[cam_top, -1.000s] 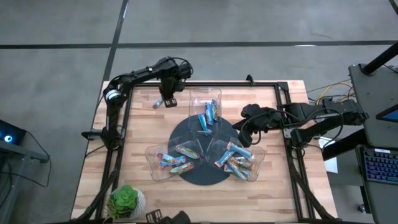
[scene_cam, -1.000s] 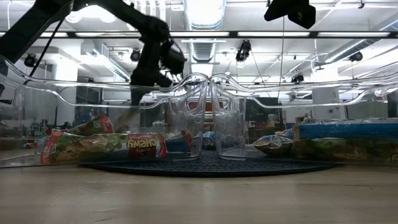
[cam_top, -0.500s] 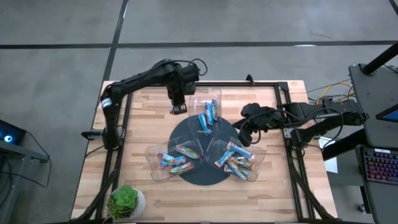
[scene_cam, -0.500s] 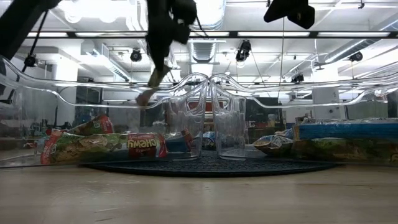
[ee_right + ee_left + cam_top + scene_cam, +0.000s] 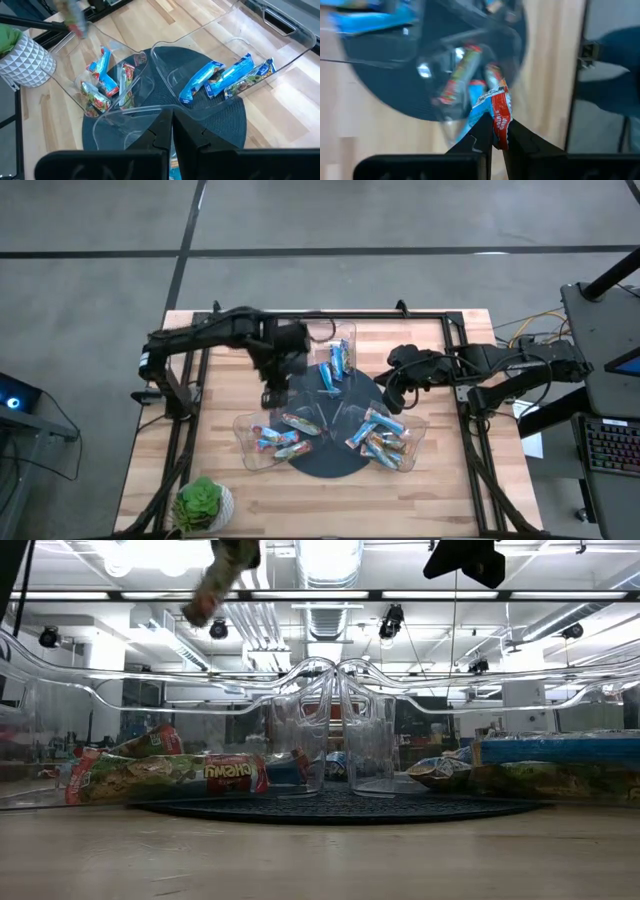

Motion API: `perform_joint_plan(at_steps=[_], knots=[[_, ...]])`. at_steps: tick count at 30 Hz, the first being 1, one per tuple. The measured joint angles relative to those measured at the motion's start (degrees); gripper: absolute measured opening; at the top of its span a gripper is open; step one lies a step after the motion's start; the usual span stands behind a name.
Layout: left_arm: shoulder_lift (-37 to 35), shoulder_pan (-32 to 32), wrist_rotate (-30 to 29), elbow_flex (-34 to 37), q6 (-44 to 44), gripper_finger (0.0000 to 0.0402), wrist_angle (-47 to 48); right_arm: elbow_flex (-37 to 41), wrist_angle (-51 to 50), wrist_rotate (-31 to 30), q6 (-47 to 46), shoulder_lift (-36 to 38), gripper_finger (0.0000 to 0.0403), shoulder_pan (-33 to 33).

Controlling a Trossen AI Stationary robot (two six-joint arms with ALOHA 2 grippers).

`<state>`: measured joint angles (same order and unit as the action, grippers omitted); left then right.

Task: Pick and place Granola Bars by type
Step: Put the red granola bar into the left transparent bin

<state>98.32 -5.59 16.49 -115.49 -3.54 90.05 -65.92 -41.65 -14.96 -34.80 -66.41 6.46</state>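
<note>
Left gripper is clamping a red-and-blue granola bar, hanging mid-frame left of the dark mat; right gripper, fingers pressed together, is waiting center-right

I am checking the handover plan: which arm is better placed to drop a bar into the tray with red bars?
Left. Its gripper already pinches a red-and-blue bar above that tray. The right gripper is shut, holding nothing.
</note>
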Motion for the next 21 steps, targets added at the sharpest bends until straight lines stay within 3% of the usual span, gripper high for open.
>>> perform_joint_plan(at_steps=[9, 21], knots=[[0.0, 8.9, 1.1, 0.7, -1.7, 0.0011, -0.1, 0.1, 0.1, 0.4, -0.6, 0.0, 0.0008, 0.0], [0.0, 9.2, 0.5, 9.1, -3.0, 0.0042, -2.5, 0.1, 0.1, 1.9, -1.3, 0.0, 0.0008, 0.0]])
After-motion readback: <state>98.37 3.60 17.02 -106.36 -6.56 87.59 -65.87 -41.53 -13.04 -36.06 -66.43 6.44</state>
